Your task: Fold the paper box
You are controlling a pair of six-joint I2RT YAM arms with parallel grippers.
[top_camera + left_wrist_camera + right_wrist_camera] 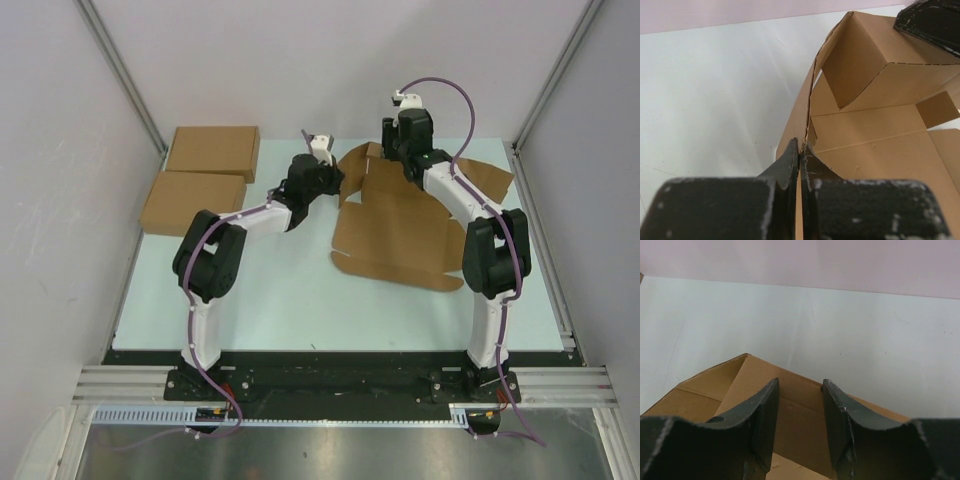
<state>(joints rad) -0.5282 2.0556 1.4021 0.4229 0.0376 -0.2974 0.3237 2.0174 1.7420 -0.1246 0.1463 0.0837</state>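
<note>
The paper box (400, 235) lies as a brown die-cut sheet right of the table's middle, with its far and left flaps partly raised. My left gripper (337, 184) is shut on the thin upright edge of the left flap, as the left wrist view (801, 146) shows. There the sheet (875, 145) spreads to the right, with a folded corner behind it. My right gripper (392, 148) is open over the far flap. In the right wrist view (799, 385) its fingers stand apart against that raised flap (740, 375), with nothing held between them.
Two made-up flat brown boxes lie at the far left, one (212, 150) behind the other (192, 202). Grey walls close in the pale table (270, 290) on three sides. The right gripper's black body (935, 22) shows at the top right of the left wrist view.
</note>
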